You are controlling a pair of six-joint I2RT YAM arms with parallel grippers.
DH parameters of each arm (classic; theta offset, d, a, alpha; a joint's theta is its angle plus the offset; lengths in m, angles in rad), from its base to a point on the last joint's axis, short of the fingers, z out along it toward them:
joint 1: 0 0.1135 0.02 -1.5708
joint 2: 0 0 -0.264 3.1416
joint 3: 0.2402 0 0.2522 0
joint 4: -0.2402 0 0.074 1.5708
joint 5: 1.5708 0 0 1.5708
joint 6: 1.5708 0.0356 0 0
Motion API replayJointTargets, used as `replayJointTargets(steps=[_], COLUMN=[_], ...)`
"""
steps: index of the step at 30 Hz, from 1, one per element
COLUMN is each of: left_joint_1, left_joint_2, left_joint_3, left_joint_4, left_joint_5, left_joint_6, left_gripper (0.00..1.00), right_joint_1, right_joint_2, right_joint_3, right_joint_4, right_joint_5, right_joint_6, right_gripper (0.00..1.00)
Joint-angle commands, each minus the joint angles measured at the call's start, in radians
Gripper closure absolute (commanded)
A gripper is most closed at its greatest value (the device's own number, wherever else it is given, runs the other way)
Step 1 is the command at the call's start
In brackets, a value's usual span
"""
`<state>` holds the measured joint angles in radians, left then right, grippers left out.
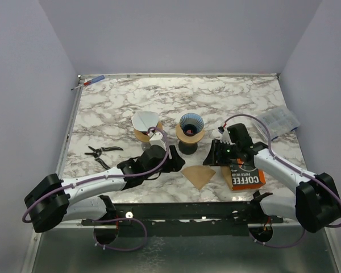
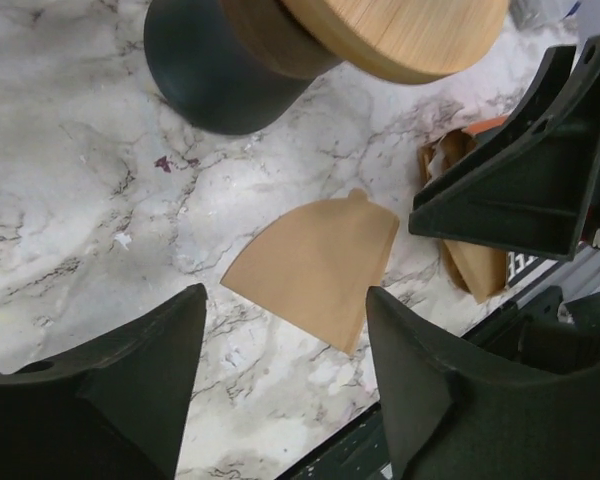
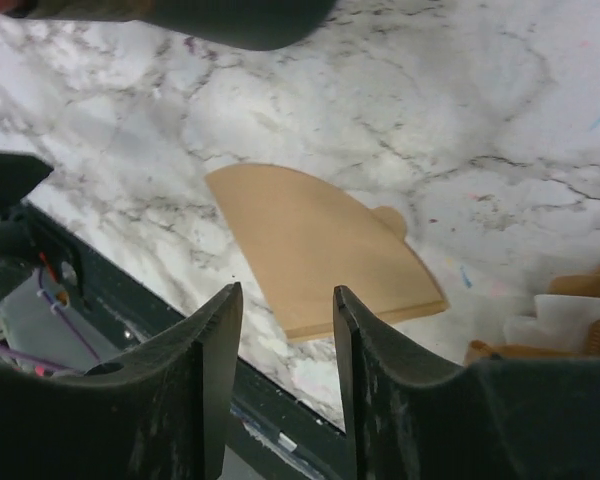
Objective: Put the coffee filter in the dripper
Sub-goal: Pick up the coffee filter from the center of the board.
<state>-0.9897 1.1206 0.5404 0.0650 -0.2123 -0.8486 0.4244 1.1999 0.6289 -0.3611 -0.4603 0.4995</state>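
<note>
Between the left gripper (image 2: 285,300) fingers: wide gap, nothing clamped. Brown coffee filter (image 2: 315,265) lies flat on the marble table (image 2: 70,180) just past the tips. Right gripper (image 3: 287,295) fingers are also apart, with a narrower gap and nothing in it. The same filter lies flat beyond its tips, near the table's front edge.

Per view:
- Left wrist only: the empty dripper (image 2: 400,30) from the side, wooden collar on a black base, well behind the filter. It also shows the right gripper's black body at right and loose brown filters spilling from the torn end of the filter box (image 1: 245,175).
- Right wrist: the filter's small tab on its curved edge and its folded thickness. A corner of the filter stack shows at far right.
- Top only: both arms converge on the filter from either side, and the empty dripper's ribbed blue inside shows. The filter sits between the grippers, in front of that dripper and not touching it.

Counts, from the top view:
- 2 drippers: the empty one, and a second dripper (image 1: 146,126) to its left with 1 white filter in it
- 1 loose brown filter
- 1 orange box marked COFFEE PAPER FILTER
- 1 black hand tool (image 1: 102,151), pliers or snips, can't tell which
- 1 red-and-blue pen-like item (image 1: 92,82) at the far left corner
- 1 clear plastic compartment box (image 1: 279,120) at the right edge
</note>
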Motion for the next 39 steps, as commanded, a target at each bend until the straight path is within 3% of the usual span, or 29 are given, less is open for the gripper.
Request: replayJointTargets(steps=[1, 5, 11, 25, 30, 36, 39], left_joint_1=[-0.015, -0.074, -0.142, -0.152, -0.151, -0.151, -0.152], left_joint_2=[0.072, 0.173, 0.316, 0.471, 0.467, 0.416, 0.397], left_joint_3=[-0.012, 0.007, 0.005, -0.017, -0.018, -0.028, -0.028], left_joint_4=[0.007, 0.019, 0.080, 0.216, 0.221, 0.205, 0.185], left_joint_5=[0.054, -0.001, -0.061, -0.099, -0.095, -0.115, -0.125], left_joint_6=[-0.022, -0.034, -0.110, -0.166, -0.173, -0.171, -0.168], left_gripper=[0.37, 0.44, 0.52, 0.59, 0.59, 0.58, 0.58], right_joint_1=[0.003, 0.002, 0.003, 0.003, 0.003, 0.003, 0.002], right_joint_2=[0.066, 0.162, 0.306, 0.373, 0.366, 0.343, 0.317], right_joint_3=[0.019, 0.051, 0.104, 0.021, 0.005, 0.015, 0.018], right_joint_4=[-0.038, -0.016, -0.004, 0.158, 0.170, 0.170, 0.155], right_joint_5=[0.098, 0.126, 0.106, -0.271, -0.261, -0.239, -0.227], right_joint_6=[0.001, -0.018, -0.052, -0.013, -0.003, 0.016, 0.023], right_gripper=[0.50, 0.42, 0.42, 0.47, 0.54, 0.74, 0.77])
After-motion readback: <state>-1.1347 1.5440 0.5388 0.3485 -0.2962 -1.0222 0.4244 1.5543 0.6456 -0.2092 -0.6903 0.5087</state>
